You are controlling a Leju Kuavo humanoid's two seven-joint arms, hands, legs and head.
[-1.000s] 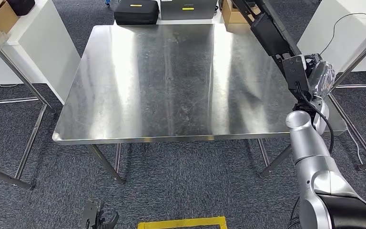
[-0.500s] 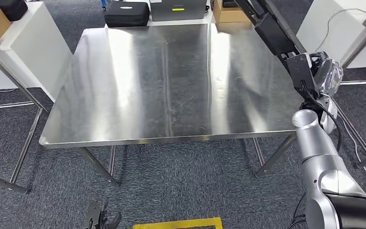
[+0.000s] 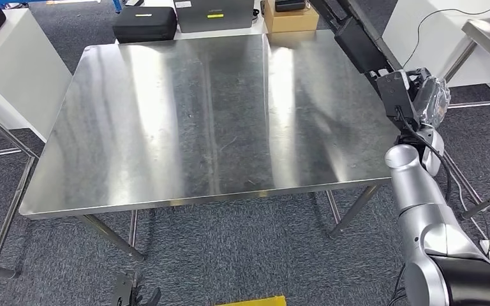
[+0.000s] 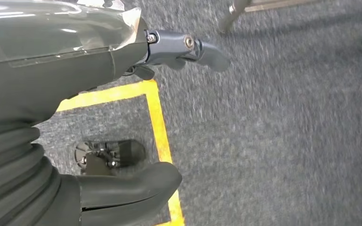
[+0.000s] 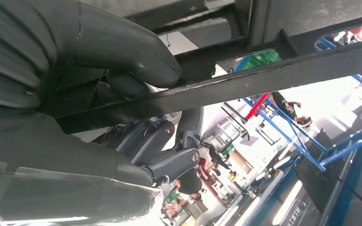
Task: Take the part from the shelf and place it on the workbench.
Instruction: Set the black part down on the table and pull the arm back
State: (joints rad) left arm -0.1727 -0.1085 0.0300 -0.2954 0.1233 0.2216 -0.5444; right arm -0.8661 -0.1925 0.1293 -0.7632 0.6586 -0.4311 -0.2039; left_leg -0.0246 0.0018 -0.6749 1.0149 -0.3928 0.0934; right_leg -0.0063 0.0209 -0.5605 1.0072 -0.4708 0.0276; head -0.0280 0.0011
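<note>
The right hand (image 3: pixel 429 102) is grasping the long black part (image 3: pixel 357 39), which is slanting toward 11 o'clock above the steel workbench's (image 3: pixel 166 127) 3 o'clock edge, while the far-off left hand (image 4: pixel 122 117) is hanging released.

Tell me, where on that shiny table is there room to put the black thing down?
Nearly all of the steel workbench is bare, from near edge to far edge. The right hand holds the black part over the right edge. A black case and cardboard box sit beyond the far edge.
</note>
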